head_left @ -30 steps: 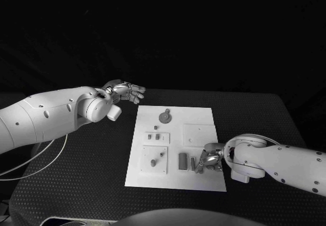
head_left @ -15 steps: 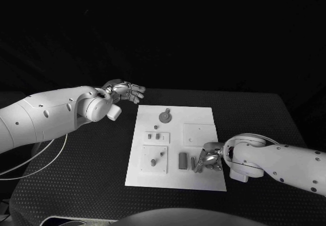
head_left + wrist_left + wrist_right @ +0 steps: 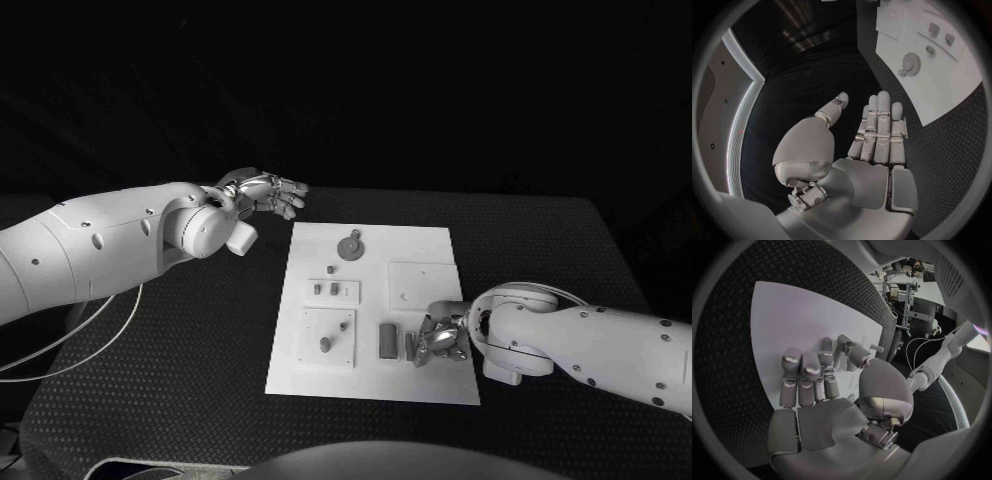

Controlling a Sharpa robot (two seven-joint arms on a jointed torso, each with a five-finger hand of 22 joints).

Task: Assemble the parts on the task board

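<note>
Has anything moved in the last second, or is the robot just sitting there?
Barely. The right hand has edged slightly leftward over the near right part of the task board, its fingers above the small parts there; whether it holds one cannot be told. The left hand stays raised and open beyond the board's far left corner. The other pieces lie as before.

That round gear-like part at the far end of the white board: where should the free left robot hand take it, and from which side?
Likely by the rim of the round gear, pinched across its width from above. It seems to lie flat on the board, so its sides offer little to grip. The left robot hand is open off the board's far left corner, nearest it.
</note>
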